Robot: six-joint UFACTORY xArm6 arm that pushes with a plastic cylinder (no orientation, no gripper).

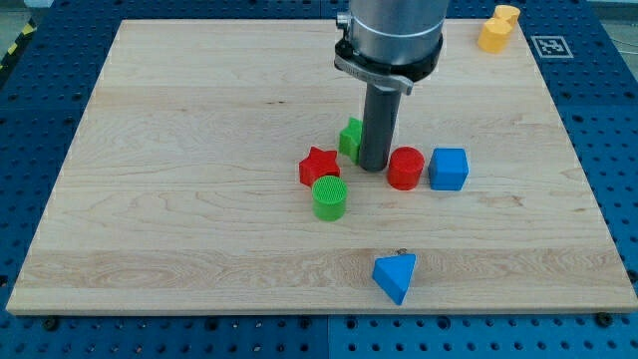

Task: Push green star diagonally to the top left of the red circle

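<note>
In the camera view, the dark rod comes down from the view's top, and my tip [375, 167] rests on the wooden tabletop [179, 150]. The arm carries no claw, so there is no claw whose opening could be told; only the rod shows.

The green star [350, 139] is just at the view's left of my tip and a little higher, and it seems to touch the rod, which hides part of it. The red circle [405, 169] stands just at the view's right of my tip, very close to it. The red star [319, 167] is farther to the view's left of my tip, and the green cylinder [329, 197] lies to the lower left of my tip, just under the red star. The blue cube [448, 169] is to the right, beyond the red circle. The blue triangular block [396, 276] is well below my tip. The yellow block [496, 28] is far toward the upper right.
</note>
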